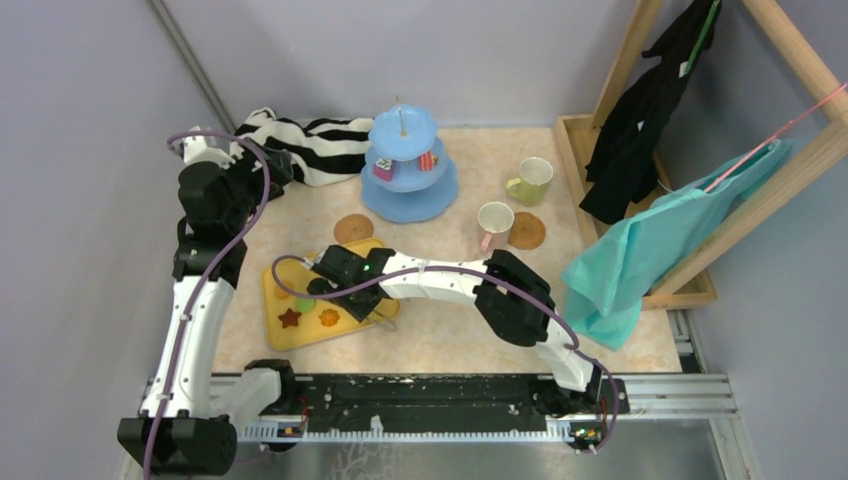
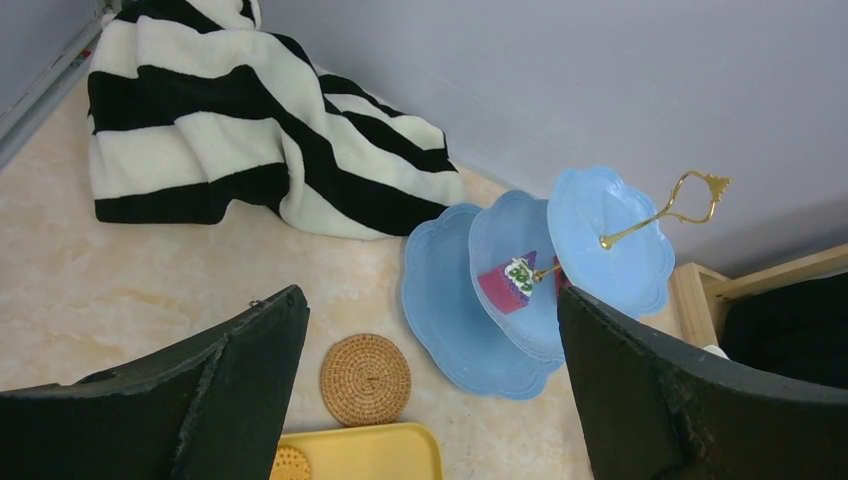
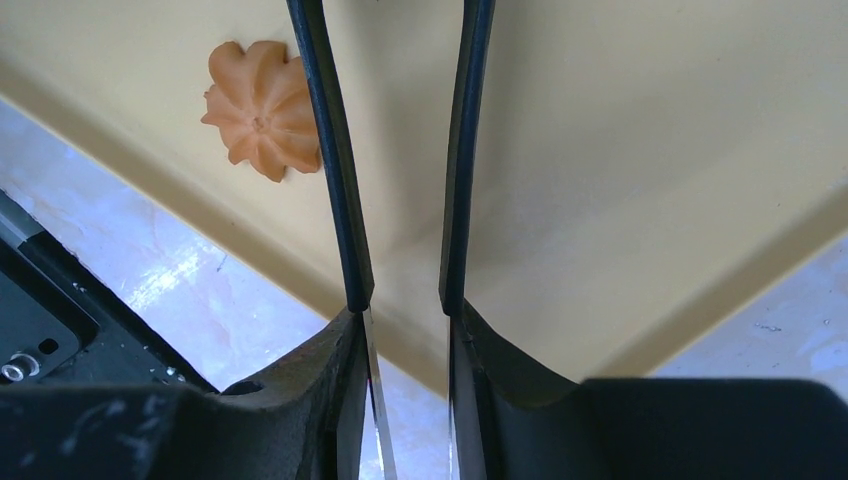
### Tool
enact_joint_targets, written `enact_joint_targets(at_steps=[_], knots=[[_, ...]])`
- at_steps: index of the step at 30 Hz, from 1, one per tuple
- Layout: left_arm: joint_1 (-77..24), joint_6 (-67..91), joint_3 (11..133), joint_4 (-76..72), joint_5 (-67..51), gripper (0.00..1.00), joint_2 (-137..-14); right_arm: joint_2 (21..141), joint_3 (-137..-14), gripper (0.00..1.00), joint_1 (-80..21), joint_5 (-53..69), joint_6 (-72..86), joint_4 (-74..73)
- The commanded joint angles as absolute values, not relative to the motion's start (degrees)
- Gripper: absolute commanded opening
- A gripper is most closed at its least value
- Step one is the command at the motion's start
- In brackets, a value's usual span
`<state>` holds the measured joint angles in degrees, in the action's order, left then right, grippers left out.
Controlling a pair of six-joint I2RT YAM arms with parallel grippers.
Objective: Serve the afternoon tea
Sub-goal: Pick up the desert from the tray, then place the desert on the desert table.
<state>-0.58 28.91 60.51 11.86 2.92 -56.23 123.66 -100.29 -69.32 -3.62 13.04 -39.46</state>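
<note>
The light-blue three-tier stand (image 1: 410,165) (image 2: 445,310) stands at the back with two cake slices (image 1: 383,170) (image 1: 428,161) on its middle tier. A yellow-green cup (image 1: 530,181) stands on the table. A pink-handled cup (image 1: 493,226) stands beside a cork coaster (image 1: 527,231). The other coaster (image 1: 353,228) (image 2: 365,378) is bare. On the yellow tray (image 1: 345,332) (image 3: 620,150) lie a brown star cookie (image 1: 290,318), an orange flower cookie (image 1: 328,318) (image 3: 262,110) and a green one (image 1: 305,304). My right gripper (image 1: 318,290) (image 3: 395,20) is low over the tray by the green cookie, jaws narrow, tips hidden. My left gripper (image 1: 262,168) (image 2: 430,300) hangs wide open, empty.
A black-and-white striped cloth (image 1: 300,145) (image 2: 230,130) lies bunched at the back left beside my left arm. A wooden rack (image 1: 640,200) with a black garment (image 1: 650,110) and a teal one (image 1: 660,250) stands at the right. Walls close in at the left and back.
</note>
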Motion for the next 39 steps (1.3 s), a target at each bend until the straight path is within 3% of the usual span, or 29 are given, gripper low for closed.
enact_joint_targets(at_steps=[1, 26, 39], knots=[[-0.1, 29.5, 59.3, 10.1, 2.9, 0.99, -54.4, 121.1, -100.7, 0.19, -69.9, -4.2, 13.2, -37.8], [0.1, 31.0, 56.7, 9.9, 4.8, 0.99, -52.5, 107.0, -88.7, 0.14, -68.9, -8.7, 17.8, -33.7], [0.1, 31.4, 54.5, 7.6, 4.4, 0.99, -52.1, 104.3, -87.2, 0.14, -59.5, -7.8, 18.6, -33.6]])
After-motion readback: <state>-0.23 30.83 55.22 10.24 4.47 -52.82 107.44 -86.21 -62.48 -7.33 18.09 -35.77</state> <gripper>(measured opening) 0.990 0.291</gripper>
